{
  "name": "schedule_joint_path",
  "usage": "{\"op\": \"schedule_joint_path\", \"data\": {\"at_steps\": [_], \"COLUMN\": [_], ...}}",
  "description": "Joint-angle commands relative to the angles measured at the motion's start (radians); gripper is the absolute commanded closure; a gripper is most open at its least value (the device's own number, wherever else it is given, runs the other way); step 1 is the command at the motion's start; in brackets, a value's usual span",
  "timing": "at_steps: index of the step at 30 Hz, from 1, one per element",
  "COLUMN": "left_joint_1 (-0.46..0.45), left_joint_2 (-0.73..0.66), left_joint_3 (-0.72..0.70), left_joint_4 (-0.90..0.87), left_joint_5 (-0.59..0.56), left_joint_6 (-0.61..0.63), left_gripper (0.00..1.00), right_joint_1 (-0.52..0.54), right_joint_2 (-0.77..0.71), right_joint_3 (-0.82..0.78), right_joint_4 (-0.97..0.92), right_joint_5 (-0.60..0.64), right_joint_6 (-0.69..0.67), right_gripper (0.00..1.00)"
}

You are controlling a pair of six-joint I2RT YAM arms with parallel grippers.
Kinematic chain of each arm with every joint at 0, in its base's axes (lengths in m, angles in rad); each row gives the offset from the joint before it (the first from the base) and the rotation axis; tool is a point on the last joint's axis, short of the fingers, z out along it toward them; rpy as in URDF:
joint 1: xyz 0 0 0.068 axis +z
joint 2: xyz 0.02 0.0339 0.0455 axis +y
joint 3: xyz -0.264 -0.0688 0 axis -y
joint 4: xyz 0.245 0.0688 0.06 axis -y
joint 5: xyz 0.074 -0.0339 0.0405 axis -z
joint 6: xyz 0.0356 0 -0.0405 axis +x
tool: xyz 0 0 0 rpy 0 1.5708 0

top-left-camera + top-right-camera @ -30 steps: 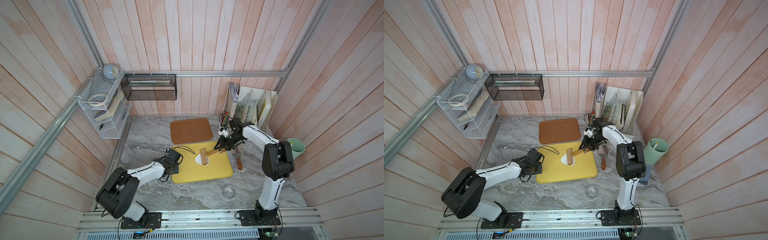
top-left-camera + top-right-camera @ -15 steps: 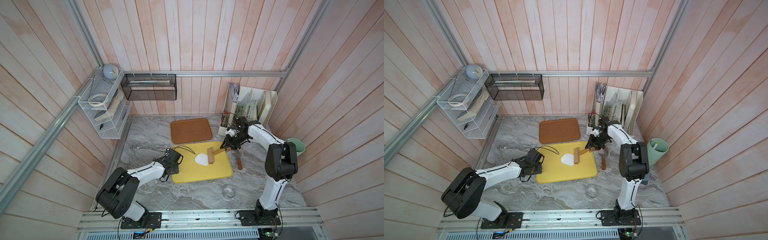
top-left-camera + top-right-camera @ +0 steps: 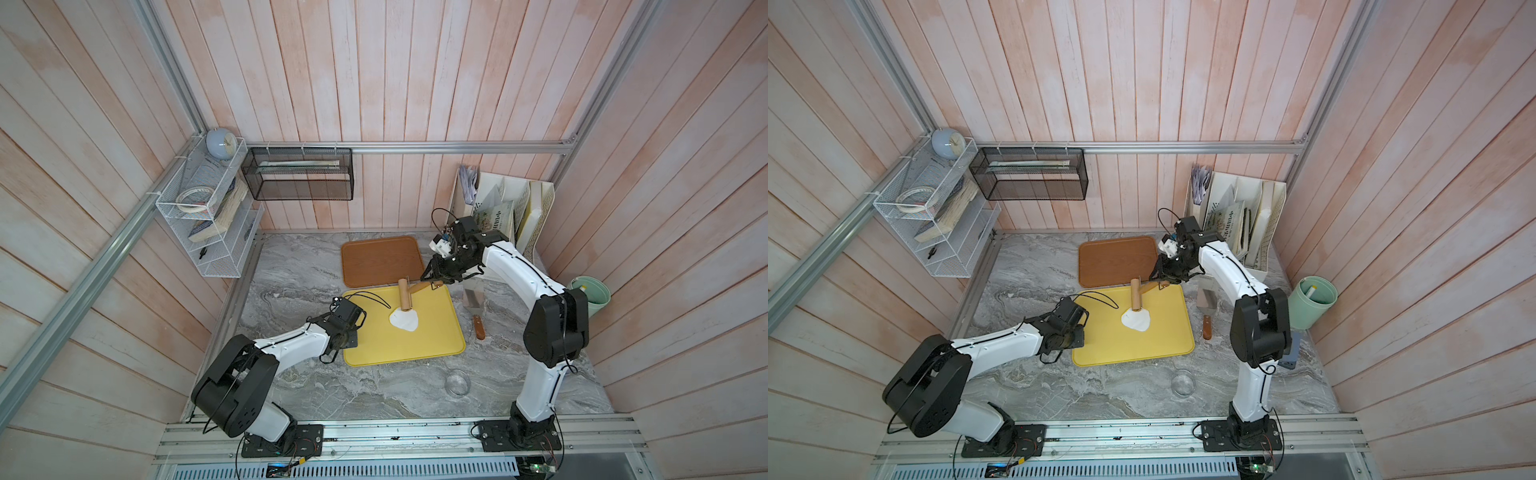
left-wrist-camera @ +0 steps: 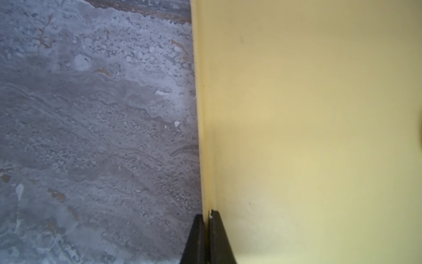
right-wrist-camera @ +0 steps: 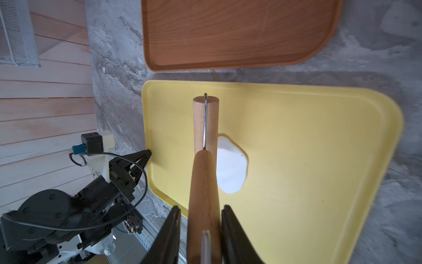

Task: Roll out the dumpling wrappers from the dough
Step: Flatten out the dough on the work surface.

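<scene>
Dough (image 3: 404,321): a flattish white blob with an uneven outline, lying near the middle of the yellow tray (image 3: 432,340); also seen in the right wrist view (image 5: 231,169).
Roller (image 3: 404,294): a small wooden cylinder on a wire frame with a wooden handle; the cylinder is held in the air, clear of the dough and the tray.
Right gripper (image 5: 201,206): its jaws are clamped on the roller's handle, one finger on each side; it sits above the tray's back right corner (image 3: 430,279).
Left gripper (image 4: 206,213): jaws nearly together, pinching the raised rim on the tray's left side, well apart from the dough.
Brown tray (image 3: 382,261): just behind the yellow one, on the marble table (image 3: 299,274).
Scraper (image 3: 473,299): flat on the table just to the right of the yellow tray, wooden handle toward the front.
Clear round ring (image 3: 457,381): on the table near the tray's front right corner.
Green cup (image 3: 590,297): at the table's right edge.
</scene>
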Motion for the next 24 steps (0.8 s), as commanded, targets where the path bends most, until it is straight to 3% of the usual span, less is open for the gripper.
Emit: {"op": "schedule_joint_path", "data": {"at_steps": [1, 10, 20, 24], "left_joint_1": [-0.022, -0.021, -0.022, -0.022], "left_joint_2": [0.070, 0.072, 0.070, 0.070], "left_joint_3": [-0.047, -0.046, -0.047, -0.047], "left_joint_4": [-0.130, -0.132, -0.131, -0.130], "left_joint_5": [0.070, 0.070, 0.066, 0.065], "left_joint_6": [0.031, 0.032, 0.029, 0.027], "left_gripper": [1.00, 1.00, 1.00, 1.00], "right_joint_1": [-0.011, -0.004, 0.003, 0.006], "right_joint_2": [-0.002, 0.057, 0.107, 0.094], "right_joint_3": [-0.055, -0.189, -0.348, -0.335], "right_joint_4": [0.061, 0.160, 0.213, 0.275], "right_joint_5": [-0.071, -0.082, 0.091, 0.010], "right_joint_6": [0.038, 0.095, 0.214, 0.246], "right_gripper": [1.00, 1.00, 1.00, 1.00]}}
